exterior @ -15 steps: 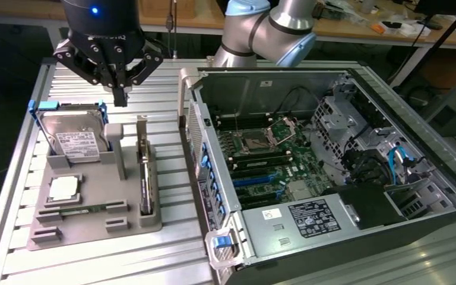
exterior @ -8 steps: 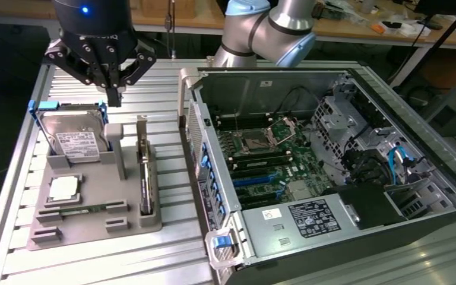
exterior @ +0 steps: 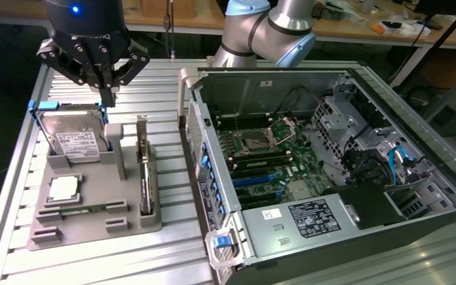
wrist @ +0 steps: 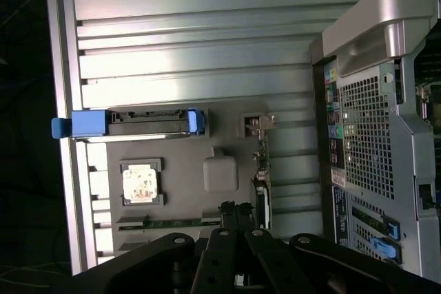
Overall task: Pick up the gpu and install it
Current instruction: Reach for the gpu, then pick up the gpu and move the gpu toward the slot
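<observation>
Installation outstanding: the thin dark gpu card with silvery edge (exterior: 143,178) stands on edge in the grey plastic tray (exterior: 93,227), while the black gripper (exterior: 107,94) hovers clear of it, jaws shut and empty.

Ribbed silver metal table (exterior: 93,261), long slats running side by side, viewed from above. Carries two things directly. Toward the exterior view's left, a flat grey holder tray (exterior: 89,228) with moulded slots, resting level on the slats. Toward the exterior view's right, just beside the tray, a large open computer case (exterior: 252,89) lying on its side, interior facing up, covering much of that side of the table.
</observation>
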You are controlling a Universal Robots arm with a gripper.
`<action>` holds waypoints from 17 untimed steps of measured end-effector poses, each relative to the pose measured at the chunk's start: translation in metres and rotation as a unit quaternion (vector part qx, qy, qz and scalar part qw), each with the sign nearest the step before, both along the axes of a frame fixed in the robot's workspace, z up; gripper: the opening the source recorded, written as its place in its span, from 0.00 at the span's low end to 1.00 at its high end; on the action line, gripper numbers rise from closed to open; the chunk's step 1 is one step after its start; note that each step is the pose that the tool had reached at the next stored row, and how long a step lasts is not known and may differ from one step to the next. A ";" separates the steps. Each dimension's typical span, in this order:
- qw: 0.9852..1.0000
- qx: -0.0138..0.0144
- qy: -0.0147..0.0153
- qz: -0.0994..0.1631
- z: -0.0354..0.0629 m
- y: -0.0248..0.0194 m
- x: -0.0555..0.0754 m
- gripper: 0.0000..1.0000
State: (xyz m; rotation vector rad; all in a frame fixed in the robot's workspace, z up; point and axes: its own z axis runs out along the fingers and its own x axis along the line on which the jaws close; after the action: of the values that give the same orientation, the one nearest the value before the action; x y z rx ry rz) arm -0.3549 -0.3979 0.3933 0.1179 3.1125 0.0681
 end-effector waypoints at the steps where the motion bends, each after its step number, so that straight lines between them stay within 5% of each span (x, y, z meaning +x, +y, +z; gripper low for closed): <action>1: 1.000 0.000 0.000 0.000 0.0000 0.0000 0.000 0.11; 17: 1.000 0.000 0.000 0.000 -0.0001 -0.0012 0.008 0.11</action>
State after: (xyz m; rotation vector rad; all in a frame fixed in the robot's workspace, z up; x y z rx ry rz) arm -0.3473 -0.3992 0.3932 0.1180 3.1125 0.0683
